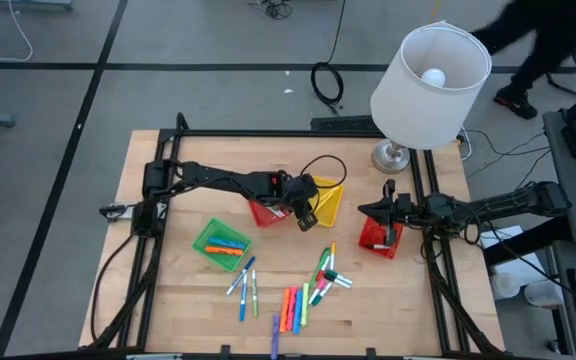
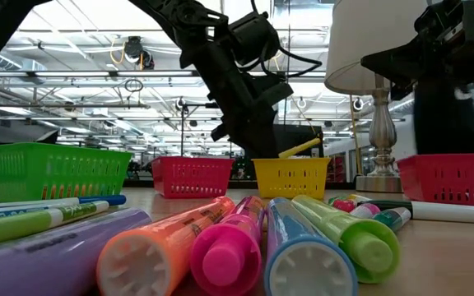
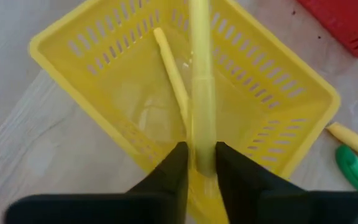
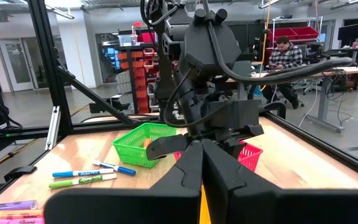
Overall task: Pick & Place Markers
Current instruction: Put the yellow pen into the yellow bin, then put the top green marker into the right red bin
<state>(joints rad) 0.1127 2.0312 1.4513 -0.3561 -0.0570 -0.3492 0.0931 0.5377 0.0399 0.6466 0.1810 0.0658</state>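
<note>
While the left gripper (image 1: 306, 213) hangs over the yellow basket (image 1: 330, 200) in the high view, the right gripper (image 1: 389, 226) waits over a red basket (image 1: 376, 238) well apart, so the left arm is the nearer one; loose markers (image 1: 293, 308) lie on the table (image 1: 168, 300) within its reach.

From the low view, the left arm comes down just behind the yellow basket (image 2: 291, 178), and a yellow marker (image 2: 299, 148) slants out above the rim.

Past the left wrist's fingers (image 3: 173, 168), the held yellow marker (image 3: 201, 93) sticks out crosswise, long axis about square to the gripper, its far end over the basket's floor beside another yellow marker (image 3: 171, 74) already lying inside. Both fingers flank its near end; whether they pinch it or have slackened I cannot tell.

The right wrist view shows its own fingers (image 4: 188, 171) pressed together, holding nothing that I can see.
</note>
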